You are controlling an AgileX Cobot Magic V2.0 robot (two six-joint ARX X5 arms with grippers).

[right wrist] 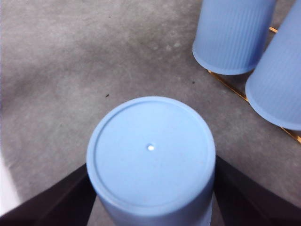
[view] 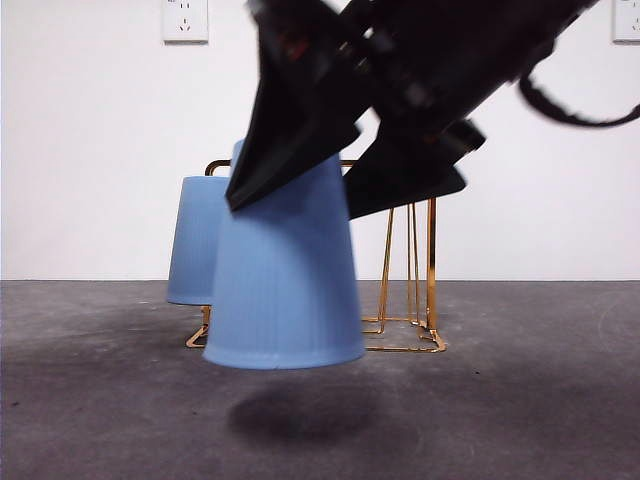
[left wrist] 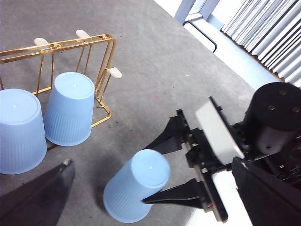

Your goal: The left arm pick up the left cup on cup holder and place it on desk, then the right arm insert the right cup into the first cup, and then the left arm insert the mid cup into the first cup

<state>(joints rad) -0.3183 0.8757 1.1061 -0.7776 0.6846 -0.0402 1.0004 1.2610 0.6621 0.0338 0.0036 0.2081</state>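
White wall behind dark grey counter (view: 520, 400). Left: blue cup (view: 195, 240) hung inverted on gold cup holder (view: 431, 270). Centre: right gripper (left wrist: 146, 175) clamped on another inverted cup (view: 285, 290), axis near upright, held clear of counter, just before holder. No receiving cup visible beneath. Left gripper (left wrist: 37, 193) waiting, fully open.

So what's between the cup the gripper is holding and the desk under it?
Nothing. In the front view the held cup hangs in the right gripper above bare desk, with only its shadow below.
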